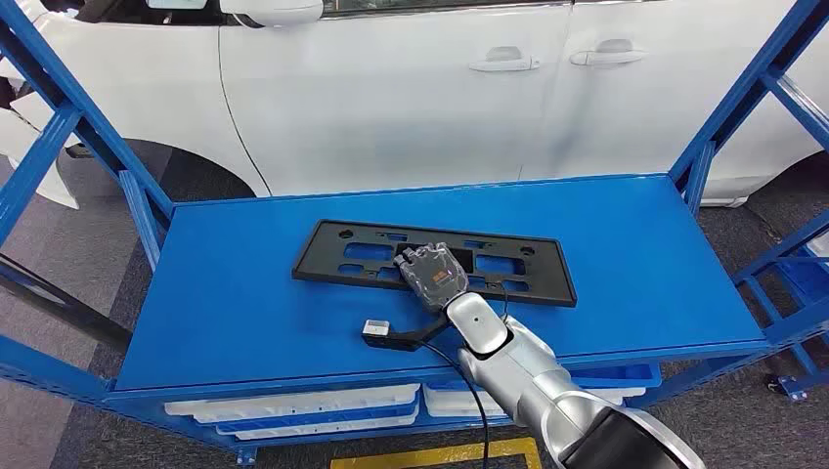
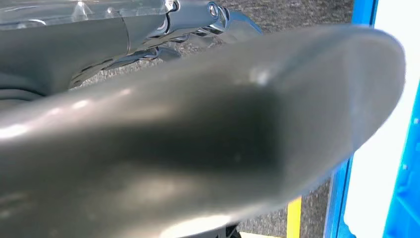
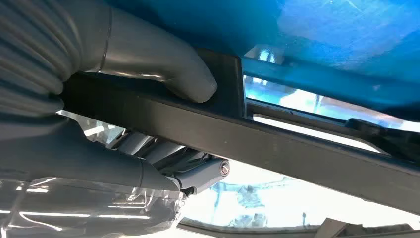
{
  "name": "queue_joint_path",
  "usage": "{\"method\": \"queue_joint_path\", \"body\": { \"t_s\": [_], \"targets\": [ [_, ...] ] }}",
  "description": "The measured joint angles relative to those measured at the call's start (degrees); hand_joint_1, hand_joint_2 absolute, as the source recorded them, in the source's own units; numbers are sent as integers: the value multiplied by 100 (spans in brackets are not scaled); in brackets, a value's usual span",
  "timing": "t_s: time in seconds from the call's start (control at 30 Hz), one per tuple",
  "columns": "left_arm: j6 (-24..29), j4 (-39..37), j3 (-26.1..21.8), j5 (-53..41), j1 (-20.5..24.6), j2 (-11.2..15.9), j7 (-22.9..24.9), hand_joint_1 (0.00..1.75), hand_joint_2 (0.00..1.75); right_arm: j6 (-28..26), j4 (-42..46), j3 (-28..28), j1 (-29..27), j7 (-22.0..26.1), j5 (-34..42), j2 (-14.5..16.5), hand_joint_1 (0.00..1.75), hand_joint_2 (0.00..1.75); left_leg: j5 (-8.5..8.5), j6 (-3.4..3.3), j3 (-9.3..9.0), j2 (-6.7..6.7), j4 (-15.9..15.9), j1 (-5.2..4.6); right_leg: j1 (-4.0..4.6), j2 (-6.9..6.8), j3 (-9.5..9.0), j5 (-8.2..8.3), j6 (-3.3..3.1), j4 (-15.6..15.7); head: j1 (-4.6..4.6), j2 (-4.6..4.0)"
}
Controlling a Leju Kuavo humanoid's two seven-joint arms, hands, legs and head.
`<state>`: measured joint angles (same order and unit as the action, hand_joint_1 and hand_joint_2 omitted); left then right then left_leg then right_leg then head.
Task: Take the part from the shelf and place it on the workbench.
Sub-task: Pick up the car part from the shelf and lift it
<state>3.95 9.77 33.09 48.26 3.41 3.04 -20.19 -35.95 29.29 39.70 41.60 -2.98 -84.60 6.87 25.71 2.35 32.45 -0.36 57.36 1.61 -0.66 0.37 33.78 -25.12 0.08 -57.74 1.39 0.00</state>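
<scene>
The silver right arm (image 1: 518, 376) has smooth rounded segments and a black cable alongside, ending behind the grey right hand (image 1: 433, 274), which shows an orange mark, a ribbed cover and thick thumb (image 3: 163, 67).

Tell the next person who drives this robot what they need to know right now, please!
Right hand: grips the near edge of the black part, thumb beneath the bar, fingers over it.
Left hand: seen close and blurred by its wrist camera, near a blue frame; state unclear.
The part is held above the blue surface, in front of a white car.
Done: part gripped in the right hand.
Left: place the part on the workbench.
</scene>
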Motion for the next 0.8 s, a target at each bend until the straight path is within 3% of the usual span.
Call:
{"method": "queue_joint_path", "body": {
  "t_s": [0.1,0.23,0.37,0.47,0.6,0.67,0.8],
  "targets": [
    [-25,0,16,0,-1,0,-62,0,0,7,29,-38,-18,21,-11,-2,175,175,-1,-1,0,0,0,0,0,0,1,0,0,0,1,0],
    [-10,0,54,0,-1,0,-363,0,175,3,176,-141,-103,84,-43,-16,175,175,-1,-1,0,0,0,2,2,0,4,0,0,-2,1,0],
    [182,0,108,17,1,3,-555,0,175,-15,611,-289,-248,274,47,-75,175,175,-1,-1,1,1,-1,3,3,1,6,0,0,-3,1,0],
    [365,-1,128,53,0,8,-532,0,175,-3,1445,-438,-458,752,897,-191,175,175,-1,-1,5,1,0,3,3,1,10,0,0,-3,1,0],
    [463,-3,129,143,-5,12,-567,0,175,216,3210,-742,-793,1736,3110,-451,175,175,-1,-1,9,0,1,2,1,0,12,-1,2,-3,0,0],
    [443,-4,129,185,-7,13,-642,0,175,573,3997,-905,-984,2282,4428,-557,175,175,-1,-2,13,-3,1,2,0,-3,14,-2,3,-2,0,0],
    [228,-4,126,326,-18,12,-770,0,175,2369,5710,-1287,-1486,3497,7673,-726,175,175,-1,-2,29,-7,4,1,-2,-5,28,-2,5,-2,1,0]
  ]
}}
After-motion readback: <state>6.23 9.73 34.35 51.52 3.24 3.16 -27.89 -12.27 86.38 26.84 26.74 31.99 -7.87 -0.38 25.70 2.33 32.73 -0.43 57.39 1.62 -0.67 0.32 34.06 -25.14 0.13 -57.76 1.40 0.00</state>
